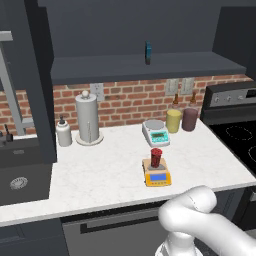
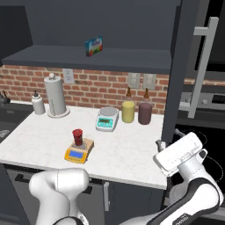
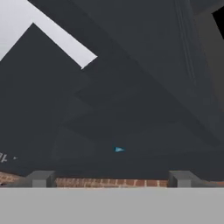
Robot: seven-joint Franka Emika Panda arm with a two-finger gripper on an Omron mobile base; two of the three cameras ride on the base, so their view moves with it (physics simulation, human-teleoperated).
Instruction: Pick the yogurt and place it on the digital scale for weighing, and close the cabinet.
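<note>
The dark red yogurt (image 1: pixel 156 157) (image 2: pixel 78 137) stands upright on the grey plate of the orange-yellow digital scale (image 1: pixel 158 176) (image 2: pixel 77 153), near the counter's front edge. Both doors of the dark cabinet (image 1: pixel 42 80) (image 2: pixel 181 66) hang open, with its shelf (image 1: pixel 145 67) exposed. My gripper (image 2: pixel 161 144) (image 3: pixel 111 179) is low at the right, right beside the lower edge of the open right door and far from the yogurt. Its fingers (image 3: pixel 41 178) stand wide apart, open and holding nothing. The hand view looks up at the cabinet (image 3: pixel 144 87) and a pale surface beyond it.
A small blue box (image 1: pixel 148 52) (image 2: pixel 93 45) sits on the cabinet shelf. At the back of the counter stand a white scale (image 1: pixel 155 133) (image 2: pixel 107 119), a yellow jar (image 1: pixel 173 120), a purple jar (image 1: pixel 189 118), a paper towel roll (image 1: pixel 87 118) and a soap bottle (image 1: pixel 63 132). Stove (image 1: pixel 235 135) right, sink (image 1: pixel 20 175) left.
</note>
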